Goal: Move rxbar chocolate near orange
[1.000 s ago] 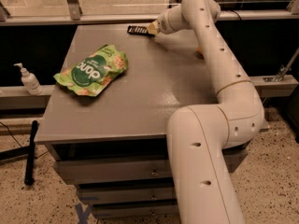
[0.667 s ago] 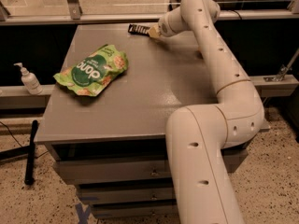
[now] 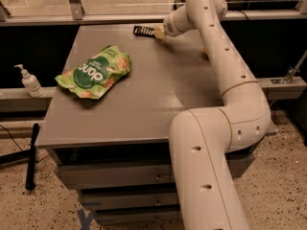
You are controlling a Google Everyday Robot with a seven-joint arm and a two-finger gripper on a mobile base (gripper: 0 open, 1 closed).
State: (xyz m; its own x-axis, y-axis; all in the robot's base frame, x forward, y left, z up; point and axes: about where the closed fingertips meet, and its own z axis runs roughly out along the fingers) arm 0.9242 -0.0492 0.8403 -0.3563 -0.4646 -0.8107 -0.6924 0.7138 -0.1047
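A pump bottle [image 3: 29,82] is seen at far left, beside the desk [image 3: 144,104]. A green chip bag [image 3: 93,72] lies on the desk's left part. At upper centre, the rxbar chocolate [image 3: 142,30] is touched by the end effector [image 3: 157,31]. Whether it is clamped on the bar cannot be told.

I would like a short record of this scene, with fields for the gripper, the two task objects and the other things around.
gripper: gripper low at the far edge of the table, at the bar's right end
rxbar chocolate: rxbar chocolate lies flat at the far edge
orange: orange mostly hidden behind the arm; only a small patch shows
green bag: green bag lies on the table's left half
pump bottle: pump bottle stands on the ledge, left of the table
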